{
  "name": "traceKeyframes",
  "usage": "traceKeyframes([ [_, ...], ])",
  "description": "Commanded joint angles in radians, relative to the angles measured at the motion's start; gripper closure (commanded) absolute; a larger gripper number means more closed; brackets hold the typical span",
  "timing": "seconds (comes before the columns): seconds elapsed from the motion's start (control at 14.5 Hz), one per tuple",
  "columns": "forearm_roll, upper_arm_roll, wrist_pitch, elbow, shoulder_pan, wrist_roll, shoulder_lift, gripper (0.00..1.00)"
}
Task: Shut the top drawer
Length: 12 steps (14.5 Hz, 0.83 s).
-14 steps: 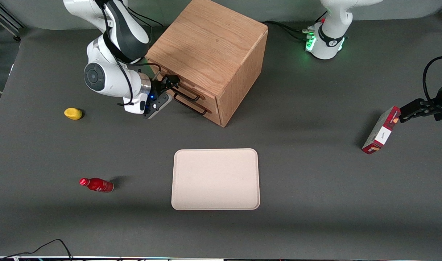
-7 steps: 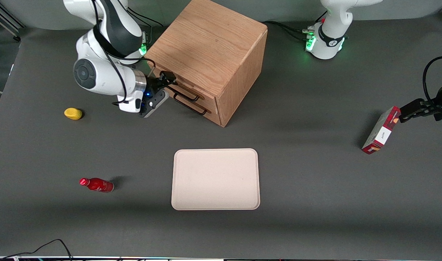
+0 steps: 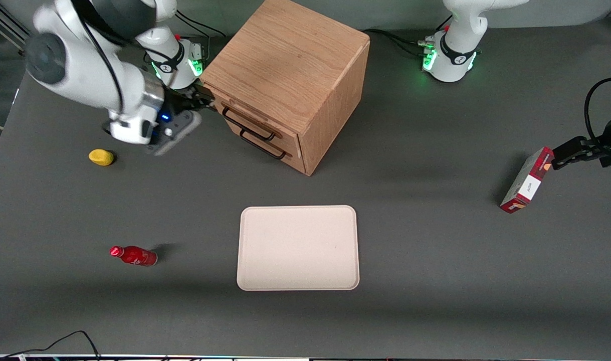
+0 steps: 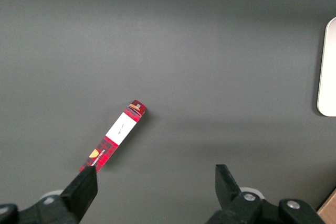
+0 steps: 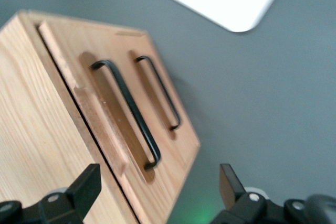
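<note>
My gripper (image 3: 201, 99) hangs just off the cabinet (image 3: 285, 65), at about nine o'clock from the top drawer (image 3: 245, 116) in the front view. It is near the end of the drawer's black bar handle (image 3: 248, 124) but not touching it. My fingers (image 5: 86, 184) are spread wide with nothing between them. In the right wrist view the top drawer (image 5: 97, 114) lies ahead of my gripper (image 5: 158, 176). Its front looks about flush with the cabinet face and the lower drawer (image 3: 270, 150). The pale tray (image 3: 298, 247) lies at six o'clock from the cabinet, nearer the front camera. A small yellow object (image 3: 101, 157) lies at about eight o'clock from my gripper.
</note>
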Motion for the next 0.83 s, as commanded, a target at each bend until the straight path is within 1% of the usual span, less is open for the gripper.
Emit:
traceKeyframes([
  [0.0,-0.153,0.000,-0.171,0.248,0.001,0.278,-0.019,0.00],
  [0.07,-0.211,0.000,-0.239,0.314,0.001,0.301,-0.013,0.00],
  [0.14,-0.253,-0.018,-0.268,0.354,-0.002,0.306,-0.011,0.00],
  [0.28,-0.301,-0.105,-0.269,0.371,-0.001,0.304,-0.030,0.00],
  [0.48,-0.296,-0.234,-0.269,0.359,0.001,0.304,-0.056,0.00],
  [0.62,-0.296,-0.265,-0.250,0.307,-0.001,0.304,-0.057,0.00],
  [0.76,-0.293,-0.279,-0.160,0.200,-0.001,0.306,-0.083,0.00],
])
